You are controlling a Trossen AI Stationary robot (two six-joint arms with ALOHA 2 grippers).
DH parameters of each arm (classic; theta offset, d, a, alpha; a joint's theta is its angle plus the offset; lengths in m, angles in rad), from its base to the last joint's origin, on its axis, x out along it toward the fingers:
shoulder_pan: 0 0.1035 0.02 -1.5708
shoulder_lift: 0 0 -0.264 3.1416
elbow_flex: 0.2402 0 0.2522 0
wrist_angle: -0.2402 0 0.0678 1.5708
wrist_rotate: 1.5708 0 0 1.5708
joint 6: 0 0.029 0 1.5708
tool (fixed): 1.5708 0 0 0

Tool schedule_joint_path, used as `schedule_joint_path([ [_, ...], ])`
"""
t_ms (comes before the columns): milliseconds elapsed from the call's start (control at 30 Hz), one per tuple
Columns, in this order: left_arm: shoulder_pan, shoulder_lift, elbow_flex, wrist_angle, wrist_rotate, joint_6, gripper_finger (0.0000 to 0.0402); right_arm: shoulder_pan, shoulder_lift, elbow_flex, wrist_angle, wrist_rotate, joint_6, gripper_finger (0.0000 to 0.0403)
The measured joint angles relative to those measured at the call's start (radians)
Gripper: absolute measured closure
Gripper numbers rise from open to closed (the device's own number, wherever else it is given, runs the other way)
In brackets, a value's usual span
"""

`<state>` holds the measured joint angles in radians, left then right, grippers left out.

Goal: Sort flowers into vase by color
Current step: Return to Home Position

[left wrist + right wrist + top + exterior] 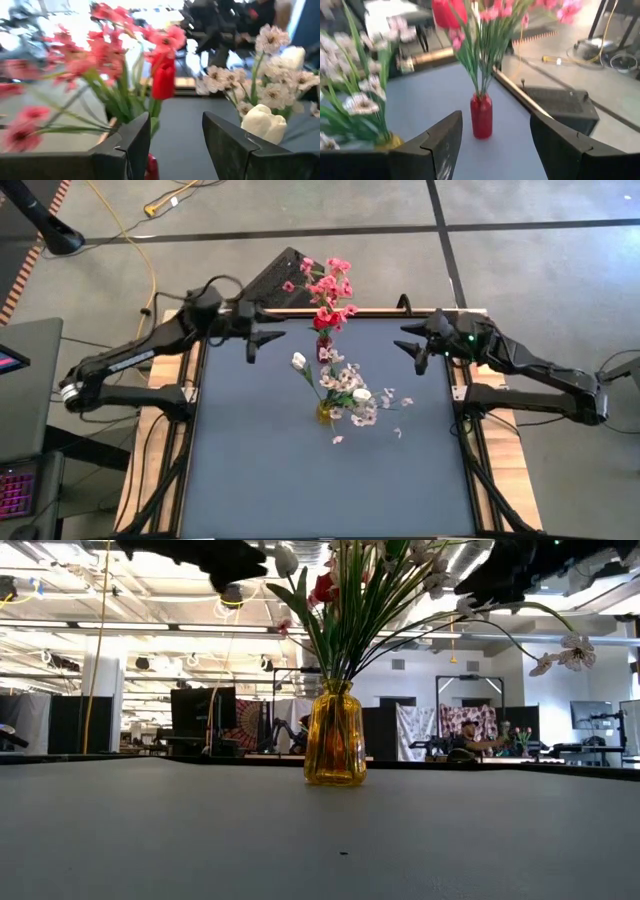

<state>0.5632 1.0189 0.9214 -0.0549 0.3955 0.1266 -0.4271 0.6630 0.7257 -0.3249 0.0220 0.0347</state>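
In the high view the left gripper (251, 343) hangs over the upper left of the dark grey table (260, 480), jaws spread and empty. Its wrist view confirms the gap between the left gripper's (175, 145) fingers and shows up close a red rosebud (163, 80) among the pink sprays and, further right, a white bud (263, 122).

At centre top, the pink and red flowers (328, 285) stand in a small red glass vase (324, 348) near the table's far edge. Just below it in the frame, an amber glass vase (325, 413) holds the pale pink-white blossoms and white buds (345, 383). A few blossoms (338, 440) hang out beside it on long stems. The low view shows only the amber glass vase (335, 735), upright at centre.

At upper right the right gripper (420, 350) hovers with jaws apart. Past the right gripper (495, 150), its wrist view shows both vases (481, 116) (387, 141) standing apart.
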Motion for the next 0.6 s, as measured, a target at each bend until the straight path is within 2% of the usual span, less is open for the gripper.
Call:
schedule_joint_path([
  [100,0.001,-0.100,-0.113,0.093,-0.025,-0.066,0.0233,0.001,-0.044,-0.073,0.102,-0.011,0.038,0.0143],
  [233,-0.009,-0.207,-0.273,0.220,-0.018,-0.139,0.0233,0.003,-0.074,-0.167,0.207,-0.081,0.075,0.0143],
  [400,-0.025,-0.314,-0.471,0.368,-0.064,-0.240,0.0233,0.032,-0.085,-0.252,0.293,-0.074,0.107,0.0146],
  [500,-0.031,-0.378,-0.554,0.368,-0.104,-0.288,0.0233,0.053,-0.090,-0.275,0.299,-0.063,0.107,0.0170],
  [600,-0.043,-0.446,-0.619,0.360,-0.117,-0.324,0.0233,0.073,-0.102,-0.278,0.278,-0.046,0.090,0.0221],
])
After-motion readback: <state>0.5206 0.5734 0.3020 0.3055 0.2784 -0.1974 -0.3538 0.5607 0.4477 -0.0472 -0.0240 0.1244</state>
